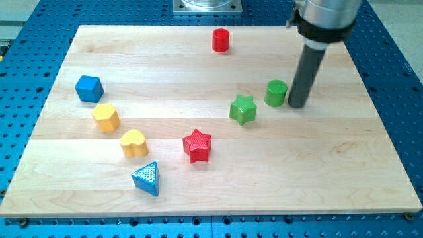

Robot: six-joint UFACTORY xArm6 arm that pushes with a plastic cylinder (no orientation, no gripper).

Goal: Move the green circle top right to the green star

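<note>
Rod end: no pincer fitted on this arm, so there is nothing to be apart, together or clamped; it ends in a plain dark rod. The tip [297, 104] sits on the board [330, 165], just beside the green circle [276, 93] at its 3 o'clock, very close or touching; cannot tell which. Green circle stands upright, near the green star [243, 109], at roughly the star's 2 o'clock, with a narrow strip of bare wood between them. Judgement: the task looks nearly or fully done, since the circle already lies to the star's upper right and close by. What is left, if anything, is a small nudge toward 9 o'clock to tighten the gap without bumping the star out of place; a push from the present tip position would drive the circle that way. Other blocks are well apart from this pair: red star [197, 145] at the green star's 7 o'clock, red cylinder [221, 40] near the board's far edge at 12 o'clock, blue cube [88, 88], yellow hexagon [106, 117] and yellow heart [133, 143] off toward 9 o'clock, blue triangle [147, 178] at 7 o'clock near the bottom edge. None lies in the push line.
</note>
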